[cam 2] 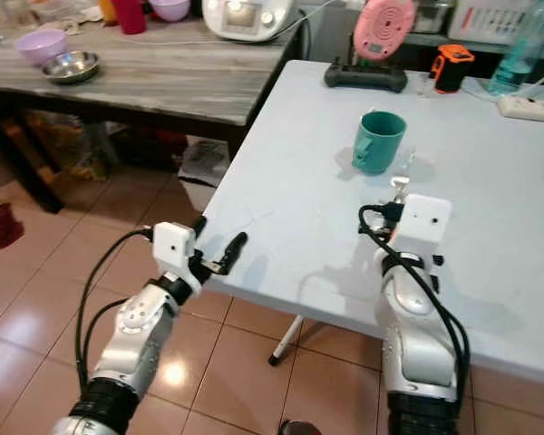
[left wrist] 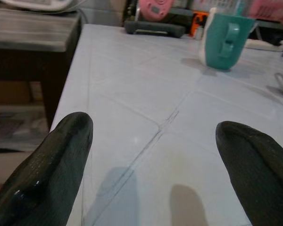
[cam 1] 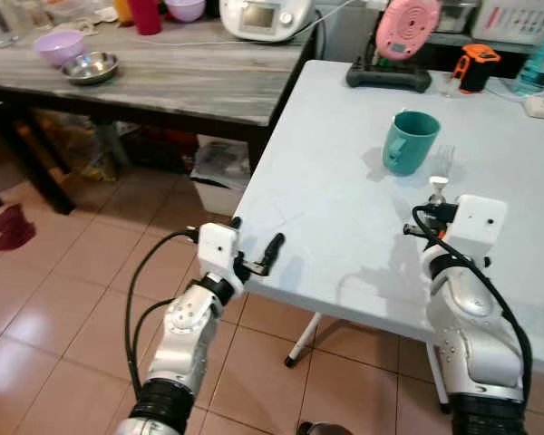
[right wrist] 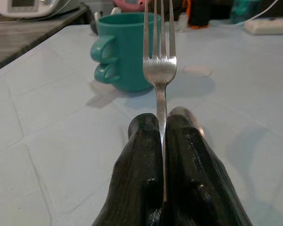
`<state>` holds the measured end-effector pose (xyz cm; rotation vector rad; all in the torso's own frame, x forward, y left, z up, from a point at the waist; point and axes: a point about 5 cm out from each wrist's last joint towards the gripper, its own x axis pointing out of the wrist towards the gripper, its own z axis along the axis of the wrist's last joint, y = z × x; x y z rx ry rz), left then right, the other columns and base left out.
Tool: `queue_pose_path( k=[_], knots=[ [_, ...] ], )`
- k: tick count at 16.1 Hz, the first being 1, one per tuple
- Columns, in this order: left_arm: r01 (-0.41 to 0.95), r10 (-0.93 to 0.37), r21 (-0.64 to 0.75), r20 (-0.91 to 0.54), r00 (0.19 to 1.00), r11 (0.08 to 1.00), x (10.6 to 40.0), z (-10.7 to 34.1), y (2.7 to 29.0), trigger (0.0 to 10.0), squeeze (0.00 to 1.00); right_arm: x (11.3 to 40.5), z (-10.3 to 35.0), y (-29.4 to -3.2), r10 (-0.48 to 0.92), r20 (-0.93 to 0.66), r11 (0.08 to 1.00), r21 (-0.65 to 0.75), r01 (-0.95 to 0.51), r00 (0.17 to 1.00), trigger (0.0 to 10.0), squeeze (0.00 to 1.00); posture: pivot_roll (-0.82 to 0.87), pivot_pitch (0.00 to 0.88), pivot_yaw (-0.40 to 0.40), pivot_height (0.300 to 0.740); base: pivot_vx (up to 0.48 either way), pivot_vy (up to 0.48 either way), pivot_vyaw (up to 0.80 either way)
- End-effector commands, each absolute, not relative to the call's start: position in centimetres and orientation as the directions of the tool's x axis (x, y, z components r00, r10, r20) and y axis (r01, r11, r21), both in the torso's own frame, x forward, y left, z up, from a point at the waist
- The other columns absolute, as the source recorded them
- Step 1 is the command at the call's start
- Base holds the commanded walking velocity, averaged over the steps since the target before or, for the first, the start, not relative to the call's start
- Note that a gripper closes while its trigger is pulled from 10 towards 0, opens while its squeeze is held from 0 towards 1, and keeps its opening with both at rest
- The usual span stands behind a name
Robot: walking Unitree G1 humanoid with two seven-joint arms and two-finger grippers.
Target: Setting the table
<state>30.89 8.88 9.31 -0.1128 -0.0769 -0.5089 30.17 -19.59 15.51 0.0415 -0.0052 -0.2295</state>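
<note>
clearly we carry a fork point(right wrist: 159, 66), light, stiff, slick metal, best pinched flat along its handle. our right gripper point(right wrist: 161, 123) is clamped tight on that handle, tines forward, above the white table point(cam 1: 326, 199) just beside the teal mug point(cam 1: 409, 140). our left gripper point(left wrist: 155, 150) hangs spread wide and empty at the table's edge.

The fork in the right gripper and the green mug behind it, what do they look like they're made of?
The fork, pinched between the right gripper's fingers, looks like polished metal, probably stainless steel: silvery with bright glints on its tines. The green mug looks like matte plastic, judging by its even teal colour and soft, dull sheen, though glazed ceramic can't be ruled out.
</note>
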Motion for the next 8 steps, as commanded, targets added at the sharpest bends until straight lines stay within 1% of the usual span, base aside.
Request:
queue_pose_path(
  k=[1,4,6,8],
  knots=[
    [0.483,-0.475,-0.083,0.099,0.874,0.872,30.98,9.19,9.29,10.0,0.0,30.12,16.11,-19.27,-0.213,0.034,0.976,0.044,0.212,0.976,10.0,0.0,-0.34,0.093,0.012,0.74,0.0,0.375,-0.73],
    [0.482,-0.474,-0.083,0.099,0.875,0.872,30.96,9.08,9.4,10.0,0.0,30.15,15.99,-19.13,-0.211,0.035,0.977,0.037,0.209,0.977,10.0,0.0,-0.33,0.083,0.014,0.74,0.0,0.382,-0.73],
    [0.484,-0.476,-0.084,0.102,0.874,0.871,30.97,9.16,9.33,10.0,0.0,30.18,16.12,-19.09,-0.208,0.041,0.978,0.033,0.207,0.977,10.0,0.0,-0.33,0.083,0.015,0.74,0.0,0.45,-0.71],
    [0.487,-0.479,-0.083,0.1,0.872,0.869,30.92,9.06,9.34,10.0,0.0,30.14,16.04,-19.06,-0.208,0.043,0.978,0.036,0.207,0.977,10.0,0.0,-0.33,0.083,0.016,0.74,0.0,0.444,-0.45]
  ],
)
